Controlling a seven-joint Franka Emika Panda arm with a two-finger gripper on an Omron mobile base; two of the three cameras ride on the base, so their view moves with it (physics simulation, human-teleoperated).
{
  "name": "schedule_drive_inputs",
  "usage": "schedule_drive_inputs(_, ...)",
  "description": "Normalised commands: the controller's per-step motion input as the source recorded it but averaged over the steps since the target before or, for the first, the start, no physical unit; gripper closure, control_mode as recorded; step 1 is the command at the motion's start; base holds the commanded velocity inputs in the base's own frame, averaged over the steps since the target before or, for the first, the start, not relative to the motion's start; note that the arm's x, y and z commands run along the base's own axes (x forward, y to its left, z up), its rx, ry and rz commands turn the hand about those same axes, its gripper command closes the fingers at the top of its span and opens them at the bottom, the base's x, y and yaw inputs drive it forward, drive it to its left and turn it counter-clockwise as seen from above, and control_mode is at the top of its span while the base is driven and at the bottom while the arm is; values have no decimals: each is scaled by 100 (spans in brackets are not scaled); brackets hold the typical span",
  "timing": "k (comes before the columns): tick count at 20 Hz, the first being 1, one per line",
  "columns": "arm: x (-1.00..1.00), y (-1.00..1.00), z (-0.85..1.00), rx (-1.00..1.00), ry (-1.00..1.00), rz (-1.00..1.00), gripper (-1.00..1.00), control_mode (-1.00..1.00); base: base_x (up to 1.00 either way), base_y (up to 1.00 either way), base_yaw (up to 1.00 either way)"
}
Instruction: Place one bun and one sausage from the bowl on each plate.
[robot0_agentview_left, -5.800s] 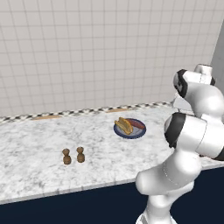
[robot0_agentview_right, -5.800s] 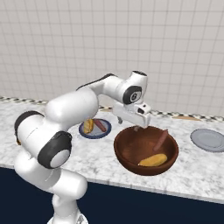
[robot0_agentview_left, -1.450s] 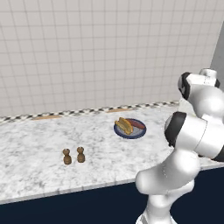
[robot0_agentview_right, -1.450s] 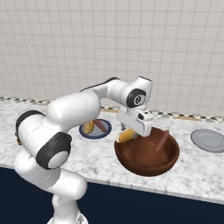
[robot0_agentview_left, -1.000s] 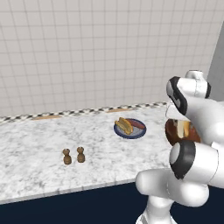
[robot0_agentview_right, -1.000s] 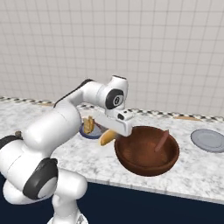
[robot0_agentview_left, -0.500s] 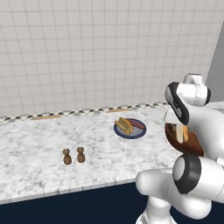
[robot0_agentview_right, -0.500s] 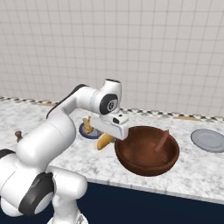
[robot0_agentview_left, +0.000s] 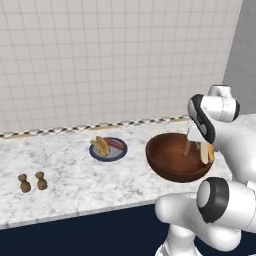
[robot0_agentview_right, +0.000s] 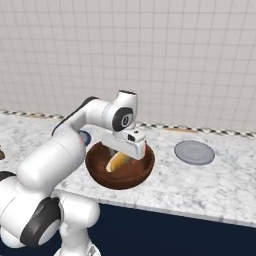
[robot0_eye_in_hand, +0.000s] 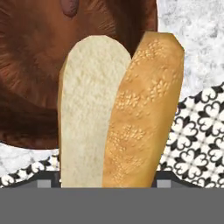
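Observation:
My gripper (robot0_agentview_right: 126, 150) is shut on a sesame bun (robot0_agentview_right: 117, 161) and holds it over the brown wooden bowl (robot0_agentview_right: 142, 170). In the hand view the split bun (robot0_eye_in_hand: 118, 113) stands lengthwise between the jaws, with the bowl (robot0_eye_in_hand: 30, 74) behind it and a sausage (robot0_eye_in_hand: 69, 5) lying inside. From the left base view the bun (robot0_agentview_left: 205, 152) hangs at the right rim of the bowl (robot0_agentview_left: 170, 160). The navy-rimmed plate (robot0_agentview_left: 117, 155) carries a bun and a sausage. The paler grey plate (robot0_agentview_right: 195, 151) lies bare to the bowl's right.
Two small brown shakers (robot0_agentview_left: 32, 182) stand at the left of the marble counter (robot0_agentview_left: 75, 185). A tiled wall (robot0_agentview_left: 100, 60) closes the back. The counter's front edge runs just before the bowl.
The whole scene has slid left in both base views, so the camera has moved. The base moved with the bun still gripped, and the bun now hangs above the bowl.

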Motion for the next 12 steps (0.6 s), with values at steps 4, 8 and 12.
schedule_drive_inputs(4, 0, 0, 0, 0, 0, 0, 100, 100, 10, -90, 0)
schedule_drive_inputs(8, 0, 0, 0, 0, 0, 0, 100, 100, 44, -50, 0)
schedule_drive_inputs(12, 0, 0, 0, 0, 0, 0, 100, 100, 56, -18, 0)
